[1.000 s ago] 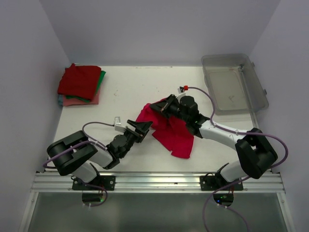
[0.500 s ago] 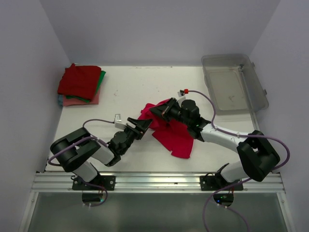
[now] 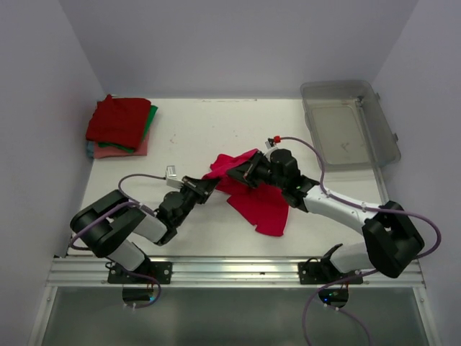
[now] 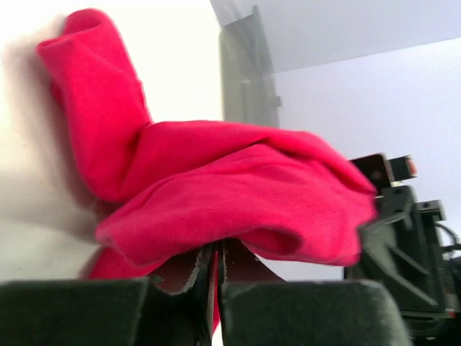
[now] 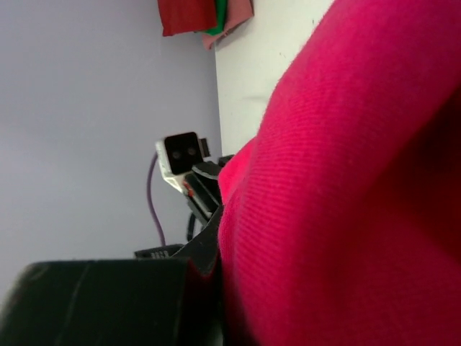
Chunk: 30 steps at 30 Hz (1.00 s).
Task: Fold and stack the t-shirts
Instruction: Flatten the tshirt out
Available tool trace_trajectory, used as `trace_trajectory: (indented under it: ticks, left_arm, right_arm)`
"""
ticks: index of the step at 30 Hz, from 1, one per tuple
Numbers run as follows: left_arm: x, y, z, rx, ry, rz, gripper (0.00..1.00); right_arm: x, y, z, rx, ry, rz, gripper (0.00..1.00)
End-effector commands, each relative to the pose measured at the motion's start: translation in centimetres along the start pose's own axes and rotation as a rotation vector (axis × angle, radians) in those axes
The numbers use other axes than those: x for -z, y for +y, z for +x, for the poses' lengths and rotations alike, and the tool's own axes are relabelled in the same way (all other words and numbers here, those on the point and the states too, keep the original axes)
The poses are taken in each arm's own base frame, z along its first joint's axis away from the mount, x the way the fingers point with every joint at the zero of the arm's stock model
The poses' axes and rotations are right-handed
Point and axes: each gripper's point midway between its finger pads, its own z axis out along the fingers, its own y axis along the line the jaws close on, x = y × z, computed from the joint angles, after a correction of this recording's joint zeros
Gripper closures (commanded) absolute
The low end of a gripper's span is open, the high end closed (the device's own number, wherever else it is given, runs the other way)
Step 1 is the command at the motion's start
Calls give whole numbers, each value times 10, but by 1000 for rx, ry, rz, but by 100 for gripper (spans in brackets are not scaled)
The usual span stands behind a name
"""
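crimson tee (image 3: 263, 209): soft, fine-ribbed knit, crumpled in rounded folds at mid desk (image 3: 194, 130), its far part lifted. left jaws nearly together, pinching a thin edge of it; right jaws closed on the raised fold, tips buried in cloth. folded stack (image 3: 115, 122), dark red over green and salmon, at far-left corner. clear grey bin (image 3: 338, 133), hard plastic, far right, partly behind the cloth in left wrist view.

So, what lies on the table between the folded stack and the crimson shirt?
Nothing; the top view shows bare table between folded stack and crimson shirt.
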Motion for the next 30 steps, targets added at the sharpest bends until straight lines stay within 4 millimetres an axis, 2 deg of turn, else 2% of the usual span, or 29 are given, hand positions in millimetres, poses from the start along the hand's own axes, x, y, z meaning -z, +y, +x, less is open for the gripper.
trace_trajectory:
  ticks: [1,4,7,8,10,11,12,13,14,15,16,17,18,19,20,22,23,25,26,28,30]
  left_arm:
    - [20,-101,-33,9,-111,377,99]
    - [21,-96,-35,-32,-117,331,100]
    - [30,-109,-39,-61,-121,363,100]
    - [30,-113,-38,-65,-114,369,100]
    - [36,-122,-35,-88,-79,371,100]
    - [35,-132,-35,-103,-71,372,100]
    - [34,-135,-35,-126,-60,355,100]
    - [35,-125,-32,-155,-31,268,100]
    - [34,-142,-38,-193,-43,272,100]
    - [38,-140,-40,-218,-37,227,100]
    - [41,-145,-46,-234,-59,220,100]
    - [44,-161,-54,-249,-83,233,100]
    - [47,-166,-63,-301,-113,215,100]
    - [50,-161,-73,-337,-143,147,100]
    - [54,-184,-85,-361,-181,161,100]
    - [59,-188,-103,-461,-224,96,100]
    - [64,-213,-113,-484,-252,127,100]
    - [61,-214,-121,-564,-259,78,100]
    - [62,-226,-124,-590,-266,89,100]
    - [56,-224,-123,-610,-245,72,100]
    - [54,-226,-122,-610,-238,79,100]
  right_arm:
    - [18,13,6,70,28,3,100]
    - [24,5,9,77,35,25,100]
    - [26,3,8,110,35,48,100]
    - [27,-5,8,136,40,85,100]
    - [27,-1,-4,198,-9,116,100]
    - [31,-18,-9,266,-19,210,100]
    - [32,-14,-24,305,-78,250,100]
    - [34,-18,-33,337,-109,290,100]
    - [39,-30,-37,410,-103,362,100]
    - [38,-29,-55,455,-160,427,84]
    - [40,-32,-62,492,-172,475,71]
    - [48,-46,-65,547,-154,564,59]
    - [49,-41,-72,569,-164,592,42]
    - [55,-44,-80,589,-191,638,37]
    - [63,-47,-84,623,-198,681,33]
    - [75,-41,-87,655,-213,674,30]
    - [77,-39,-86,685,-200,659,28]
    - [83,-34,-80,716,-170,629,27]
    - [87,-37,-75,734,-133,635,27]
    - [93,-42,-68,736,-97,641,27]
    - [101,-59,-60,723,-56,675,27]
